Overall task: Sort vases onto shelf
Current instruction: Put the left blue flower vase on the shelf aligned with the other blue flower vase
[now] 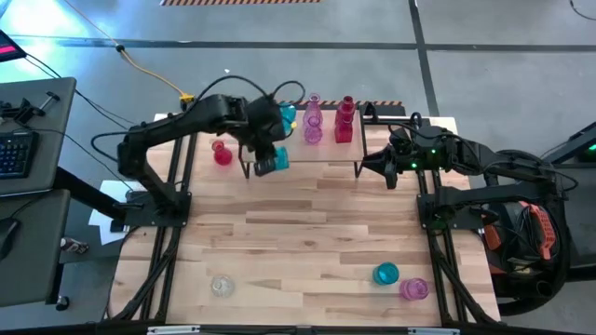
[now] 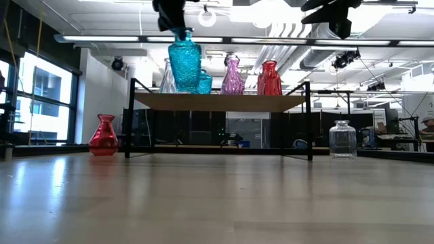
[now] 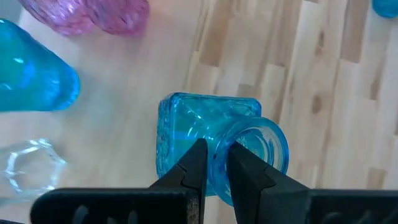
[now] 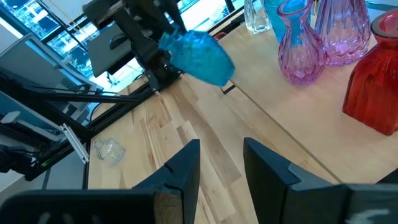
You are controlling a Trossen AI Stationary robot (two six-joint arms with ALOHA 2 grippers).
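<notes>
My left gripper (image 3: 217, 168) is shut on a teal-blue square-bodied vase (image 1: 271, 163) in the air at the near left corner of the shelf (image 1: 317, 166). In the low view this vase (image 2: 184, 61) hangs just above the level of the shelf top (image 2: 224, 102). On the shelf stand a small teal vase (image 1: 287, 115), two pink vases (image 1: 313, 121), two red vases (image 1: 345, 121) and a clear vase (image 2: 167, 78). My right gripper (image 4: 221, 162) waits open and holds nothing at the shelf's right end. My left gripper holds the teal-blue vase by the rim of its neck (image 3: 219, 149). One finger (image 3: 249, 174) reaches into the mouth and the other (image 3: 194, 163) lies outside, the glass wall pinched between them. The fingers come slanting down from above. The vase hangs below them, slightly tilted, lifted clear.
A red vase (image 1: 222, 153) stands on the table left of the shelf. A clear vase (image 1: 222, 286) sits near the front left, and a teal vase (image 1: 386, 274) and a pink one (image 1: 413, 289) near the front right. Bare wood lies between them and the shelf.
</notes>
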